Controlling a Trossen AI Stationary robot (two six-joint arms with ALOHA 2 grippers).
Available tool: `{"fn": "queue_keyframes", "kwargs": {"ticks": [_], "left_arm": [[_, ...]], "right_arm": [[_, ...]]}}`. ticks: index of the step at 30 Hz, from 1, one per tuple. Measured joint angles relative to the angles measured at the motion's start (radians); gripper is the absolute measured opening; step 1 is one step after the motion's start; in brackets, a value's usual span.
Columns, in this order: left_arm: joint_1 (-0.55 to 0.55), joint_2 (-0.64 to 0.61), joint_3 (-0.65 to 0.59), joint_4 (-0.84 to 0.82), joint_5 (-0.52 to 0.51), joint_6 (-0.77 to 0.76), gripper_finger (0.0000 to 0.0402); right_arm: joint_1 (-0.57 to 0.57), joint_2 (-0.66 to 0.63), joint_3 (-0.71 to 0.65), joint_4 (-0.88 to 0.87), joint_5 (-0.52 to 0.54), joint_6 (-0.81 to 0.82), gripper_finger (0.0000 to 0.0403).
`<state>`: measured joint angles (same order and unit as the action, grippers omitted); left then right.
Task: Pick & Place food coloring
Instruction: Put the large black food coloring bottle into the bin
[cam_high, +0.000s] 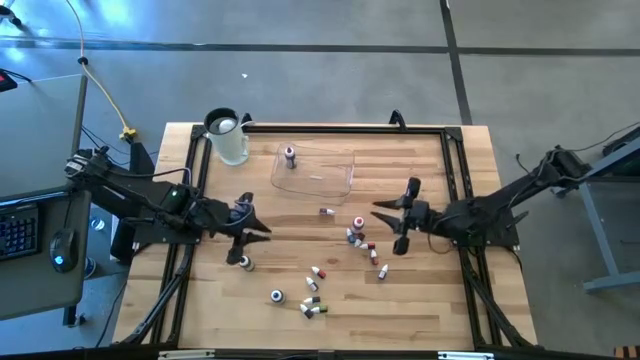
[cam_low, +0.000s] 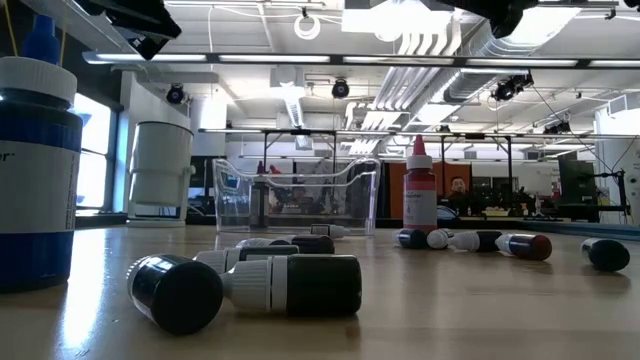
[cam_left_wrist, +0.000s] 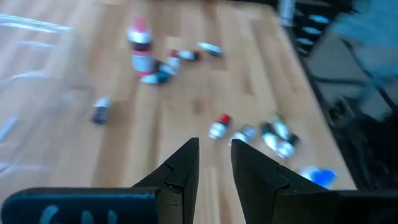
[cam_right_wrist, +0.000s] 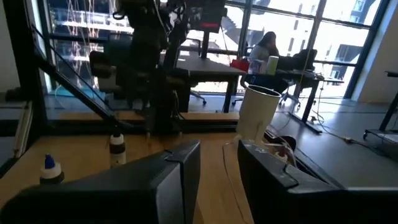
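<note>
From above, the wooden counter (cam_high: 420, 300) carried a scatter of small food coloring bottles (cam_high: 360, 240) across its middle and near part, one more standing inside the clear tray (cam_high: 330, 180) at the far side, beside a clear jug (cam_high: 226, 135). The left gripper (cam_high: 255, 222) hovered left of the scatter, its fingers partly open, with one bottle (cam_high: 246, 263) lying just near of it. The right gripper (cam_high: 392, 222) hung at the right of the scatter, fingers partly open, the nearest bottles just to its left.

The level view showed what the top view could not: a red-capped bottle (cam_low: 420, 195) stood upright beside the tray (cam_low: 300, 195), and two dark bottles (cam_low: 290, 285) lay on their sides close to the camera, a large blue bottle (cam_low: 35, 170) at the left edge. Behind lay a wide room with ceiling pipes and strip lights.

The left wrist view looked past that gripper's (cam_left_wrist: 214, 155) narrowly parted fingers at bottles (cam_left_wrist: 217, 127) lying farther off on the boards.

The right wrist view looked across the counter past its own gripper (cam_right_wrist: 217, 155), fingers apart, to the other arm (cam_right_wrist: 149, 56), the jug (cam_right_wrist: 258, 112), and a person at a desk in front of windows.
</note>
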<state>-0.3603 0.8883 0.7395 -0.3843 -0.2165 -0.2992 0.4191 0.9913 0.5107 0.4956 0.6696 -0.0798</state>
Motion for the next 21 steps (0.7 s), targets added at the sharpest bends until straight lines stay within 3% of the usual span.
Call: {"fn": "queue_keyframes", "kwargs": {"ticks": [4,8,12,17,21], "left_arm": [[0.0,0.013,0.0,0.0,-0.03,-0.02,0.0092],[0.0,0.011,0.0,0.021,-0.002,-0.02,0.0101],[0.0,0.028,0.0,0.035,0.003,0.006,0.0131],[0.0,0.044,0.0,0.045,-0.004,0.032,0.018],[0.0,0.044,0.0,0.038,0.029,0.033,0.0196]], "right_arm": [[0.0,0.044,0.005,-0.007,0.006,-0.094,0.0101],[0.0,0.049,0.005,-0.004,0.096,-0.209,0.0101],[0.0,0.049,0.005,-0.005,0.173,-0.205,0.0101],[-0.016,0.049,0.005,-0.006,0.025,-0.081,0.0101],[-0.049,0.055,0.005,-0.033,-0.092,-0.019,0.0113]]}}
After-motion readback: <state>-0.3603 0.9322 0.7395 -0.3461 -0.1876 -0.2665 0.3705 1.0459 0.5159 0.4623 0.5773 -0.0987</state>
